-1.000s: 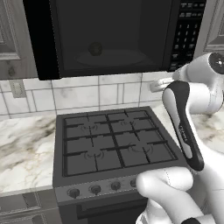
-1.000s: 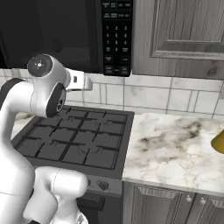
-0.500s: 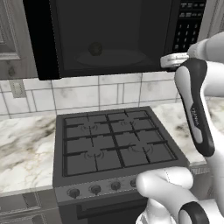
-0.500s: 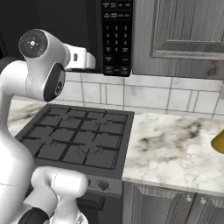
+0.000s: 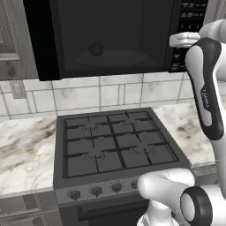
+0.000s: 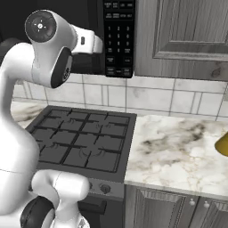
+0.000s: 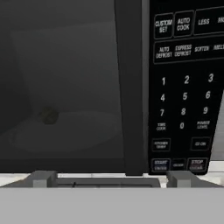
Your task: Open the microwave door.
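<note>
The gripper (image 7: 111, 178) is being held spread and empty, level with the microwave door's lower part. The approach step is judged under way; next, the thick black vertical bar handle (image 7: 130, 87) needs straddling. Beyond, the microwave door (image 7: 61, 83), glossy and dark-tinted, is sitting above the stove (image 5: 114, 145).

You've got a black gas stove (image 5: 117, 145) centre, knobs (image 5: 95, 191) along its near edge — marble counter (image 6: 178, 151) both sides, yellow obj (image 6: 221, 144) far right, keypad panel (image 7: 186, 87) w/ black buttons.
</note>
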Robot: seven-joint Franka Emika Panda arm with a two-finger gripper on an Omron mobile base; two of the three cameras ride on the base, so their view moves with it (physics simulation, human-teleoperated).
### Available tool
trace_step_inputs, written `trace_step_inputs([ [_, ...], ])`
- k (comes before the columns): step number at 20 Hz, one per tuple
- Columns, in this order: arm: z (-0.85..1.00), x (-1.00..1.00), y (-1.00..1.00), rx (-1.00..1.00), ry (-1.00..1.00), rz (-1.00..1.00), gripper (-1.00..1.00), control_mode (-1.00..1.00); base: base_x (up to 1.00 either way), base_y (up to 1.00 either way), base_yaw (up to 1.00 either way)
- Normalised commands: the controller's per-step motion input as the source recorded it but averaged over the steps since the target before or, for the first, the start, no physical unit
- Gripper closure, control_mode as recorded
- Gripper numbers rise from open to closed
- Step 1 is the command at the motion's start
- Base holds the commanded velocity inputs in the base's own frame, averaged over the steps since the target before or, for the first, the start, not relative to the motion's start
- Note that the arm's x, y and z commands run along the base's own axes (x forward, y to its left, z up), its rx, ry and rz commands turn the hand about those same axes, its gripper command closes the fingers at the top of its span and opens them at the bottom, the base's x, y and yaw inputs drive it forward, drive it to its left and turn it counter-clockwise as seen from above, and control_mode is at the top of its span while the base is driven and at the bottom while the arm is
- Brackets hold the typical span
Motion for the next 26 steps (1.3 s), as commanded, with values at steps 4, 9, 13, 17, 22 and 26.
trace_step_inputs([
  [4,0.0,0.54,-0.22,0.05,0.0,0.0,-1.0,-1.0,0.0,0.0,0.0],
  [9,-0.02,0.75,-0.08,0.06,0.0,0.0,-1.0,-1.0,0.0,0.0,0.0],
  [13,-0.12,0.84,0.0,0.03,0.0,0.0,-1.0,-1.0,0.0,0.0,0.0],
  [17,-0.14,0.76,-0.03,0.03,0.0,0.0,-1.0,-1.0,0.0,0.0,0.0],
  [22,-0.23,0.61,-0.08,0.02,-0.06,0.0,-1.0,-1.0,0.0,0.0,0.0],
  [26,-0.35,0.56,-0.02,0.0,-0.13,0.0,-1.0,-1.0,0.0,0.0,0.0],
])
